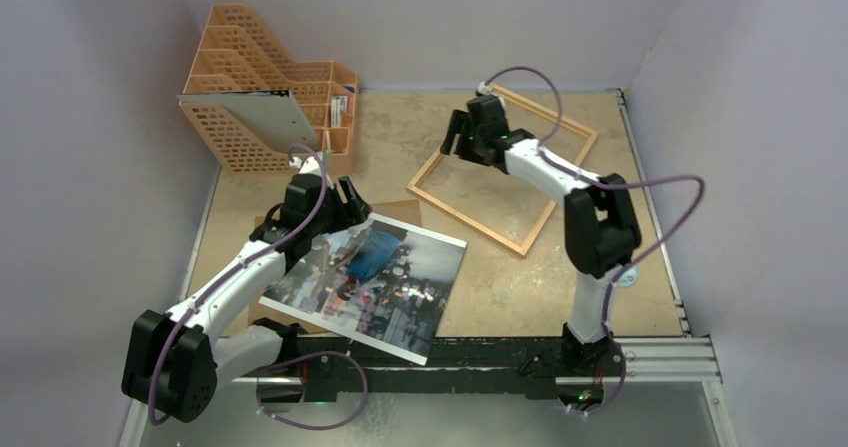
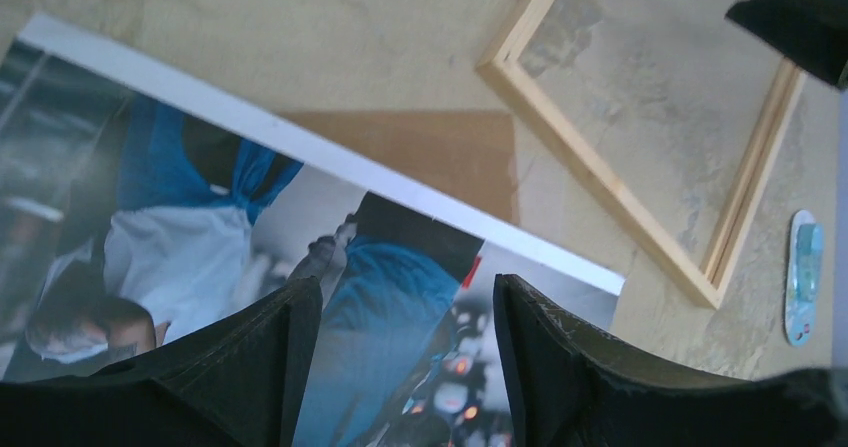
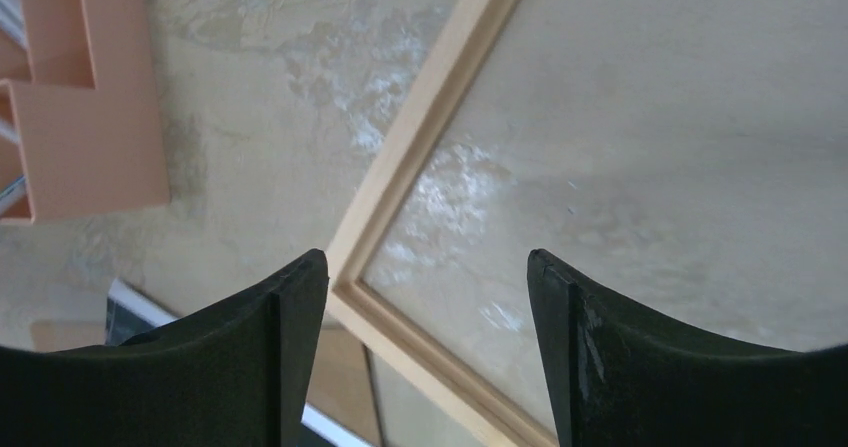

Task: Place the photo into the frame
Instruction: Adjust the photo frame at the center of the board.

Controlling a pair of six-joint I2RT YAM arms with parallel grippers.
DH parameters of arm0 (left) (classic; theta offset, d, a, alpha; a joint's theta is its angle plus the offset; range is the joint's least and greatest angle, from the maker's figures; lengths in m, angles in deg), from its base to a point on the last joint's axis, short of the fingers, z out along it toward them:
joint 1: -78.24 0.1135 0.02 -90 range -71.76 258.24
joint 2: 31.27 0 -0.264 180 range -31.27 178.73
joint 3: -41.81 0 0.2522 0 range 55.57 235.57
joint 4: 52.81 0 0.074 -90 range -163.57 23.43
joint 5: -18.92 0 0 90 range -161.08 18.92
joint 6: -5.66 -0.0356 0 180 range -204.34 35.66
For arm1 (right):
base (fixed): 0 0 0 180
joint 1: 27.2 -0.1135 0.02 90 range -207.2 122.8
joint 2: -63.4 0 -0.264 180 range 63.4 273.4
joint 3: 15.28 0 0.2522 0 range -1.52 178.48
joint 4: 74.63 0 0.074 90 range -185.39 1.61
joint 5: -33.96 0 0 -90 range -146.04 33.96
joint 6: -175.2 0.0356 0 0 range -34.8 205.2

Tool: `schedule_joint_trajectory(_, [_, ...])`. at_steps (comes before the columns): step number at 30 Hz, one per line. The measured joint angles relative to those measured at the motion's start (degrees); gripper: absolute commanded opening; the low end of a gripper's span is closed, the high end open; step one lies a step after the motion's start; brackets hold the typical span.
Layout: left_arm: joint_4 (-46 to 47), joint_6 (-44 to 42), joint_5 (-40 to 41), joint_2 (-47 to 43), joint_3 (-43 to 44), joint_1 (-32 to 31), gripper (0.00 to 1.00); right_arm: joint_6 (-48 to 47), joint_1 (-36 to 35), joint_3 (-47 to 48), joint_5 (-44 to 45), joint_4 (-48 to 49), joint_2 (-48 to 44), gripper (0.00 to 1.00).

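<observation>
Here, seen from above, the photo [image 1: 370,277] lies flat at about 7 o'clock from the table's [image 1: 640,297] middle. It is a glossy street scene with a figure in blue and a white border. It rests askew on a brown hardboard backing panel [image 1: 400,209], whose corner shows past the print's far edge.

The left claw [image 1: 345,202] hangs over that far edge, at the print's 11 o'clock. In the left wrist view its fingers [image 2: 270,357] stand spread with nothing between them, and the print [image 2: 200,197] and panel [image 2: 420,152] show below.

The frame [image 1: 465,222], thin light wood, lies at 1 o'clock from the middle, close beside the photo. The right claw [image 1: 458,137] is over its upper-left rail, between corners. Its fingers [image 3: 290,337] are spread too, and the frame's rail [image 3: 430,117] runs beneath the gap; they do not touch it.

An orange plastic file rack [image 1: 250,77] stands at 10 o'clock.
</observation>
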Motion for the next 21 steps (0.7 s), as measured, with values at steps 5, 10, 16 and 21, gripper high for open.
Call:
schedule_joint_trajectory(5, [-0.37,2.03,-0.52,-0.94,-4.33,0.0,0.65,3.02,-5.44,13.09,9.14,-3.06,12.83,0.85])
schedule_joint_trajectory(10, [-0.33,2.49,-0.48,-1.51,-5.42,0.0,0.65,2.56,-6.99,28.09,13.64,-9.57,24.87,0.85])
schedule_joint_trajectory(16, [0.26,1.95,-0.09,-1.22,-5.44,0.0,0.65,0.31,-6.91,33.88,18.45,-15.06,31.43,0.85])
schedule_joint_trajectory(21, [0.96,1.9,-0.04,0.0,-6.03,0.0,0.64,-0.7,-6.91,34.75,20.74,-17.42,31.58,0.76])
